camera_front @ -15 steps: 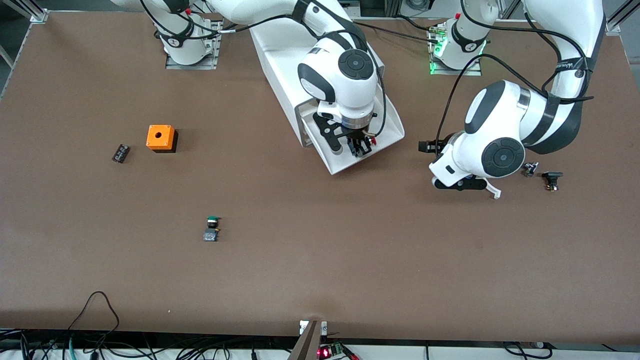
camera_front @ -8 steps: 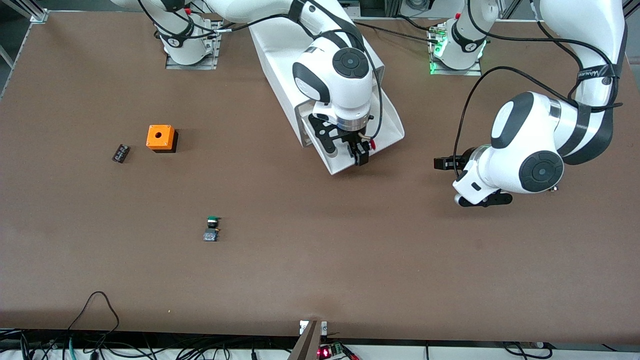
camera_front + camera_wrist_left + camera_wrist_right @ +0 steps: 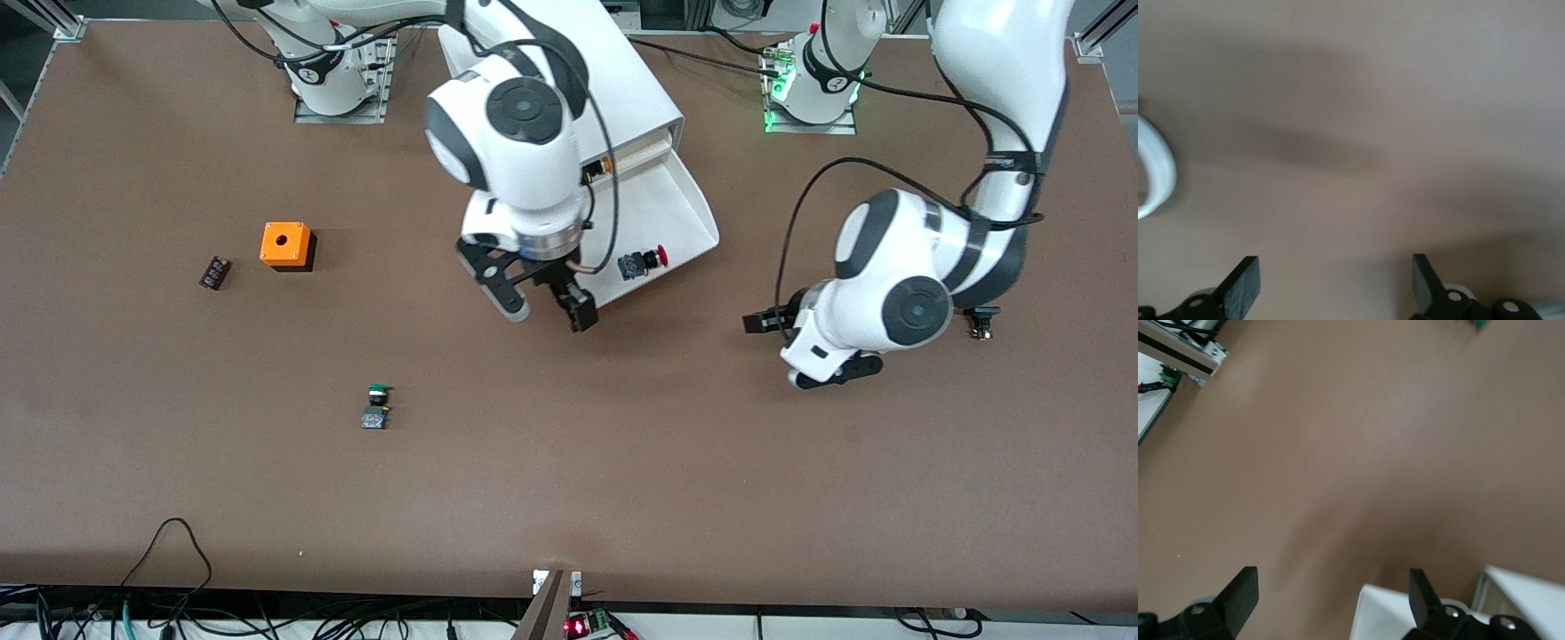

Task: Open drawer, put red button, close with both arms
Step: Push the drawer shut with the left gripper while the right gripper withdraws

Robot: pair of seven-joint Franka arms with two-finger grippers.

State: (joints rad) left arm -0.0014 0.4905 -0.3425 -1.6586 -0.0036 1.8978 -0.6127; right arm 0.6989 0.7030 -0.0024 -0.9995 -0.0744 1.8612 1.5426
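the red button (image 3: 642, 261) is lying in the pulled-out drawer (image 3: 689, 213) at upper centre, the right gripper (image 3: 544, 302) hanging spread beside it, the left gripper (image 3: 772, 322) spread at mid right.

Front camera high, facing robots; wrist cameras close over table (image 3: 622, 462).

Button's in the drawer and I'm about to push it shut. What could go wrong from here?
The red button lies near the open drawer's front edge; a hard push might roll it or jam it against the cabinet. The open right gripper hangs just off the drawer's front corner and could clip it. The open left gripper is over bare table toward the left arm's end, so a two-armed push may land unevenly and skew the drawer.
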